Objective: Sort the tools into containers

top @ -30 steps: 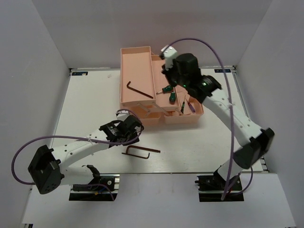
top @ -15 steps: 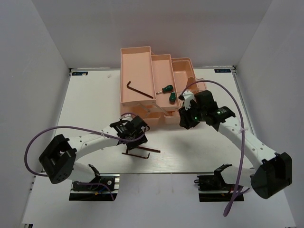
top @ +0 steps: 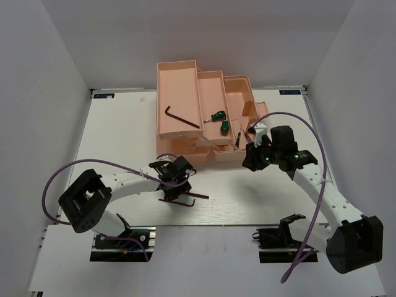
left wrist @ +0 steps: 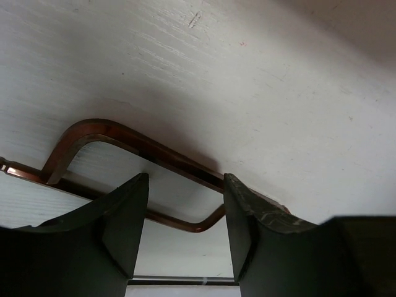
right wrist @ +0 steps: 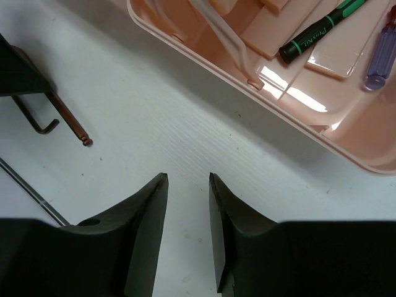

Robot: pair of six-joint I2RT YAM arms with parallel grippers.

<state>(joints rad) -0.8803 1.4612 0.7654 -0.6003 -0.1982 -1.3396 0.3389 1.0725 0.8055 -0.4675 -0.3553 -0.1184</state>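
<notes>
The salmon-pink toolbox (top: 185, 80) stands open at the back. One brown hex key (top: 181, 116) lies in its left tray. Two green-handled screwdrivers (top: 218, 116) lie in the middle tray. The dark-handled (right wrist: 312, 34) and blue-handled (right wrist: 383, 46) precision screwdrivers lie in the lower right compartment. Two more hex keys lie on the table in front. My left gripper (top: 174, 189) is open, its jaws straddling these keys (left wrist: 148, 148) just above them. My right gripper (top: 250, 163) is open and empty over bare table (right wrist: 187, 177), just in front of the toolbox (right wrist: 346, 148).
White walls enclose the table on the left, back and right. The toolbox's front rim is close to my right gripper. The table hex keys (right wrist: 62, 111) and my left gripper's dark body (right wrist: 18, 68) show at the left of the right wrist view.
My right arm has pulled back from above the toolbox and come down in front of it. My left gripper has moved forward and down over the hex keys on the table.
</notes>
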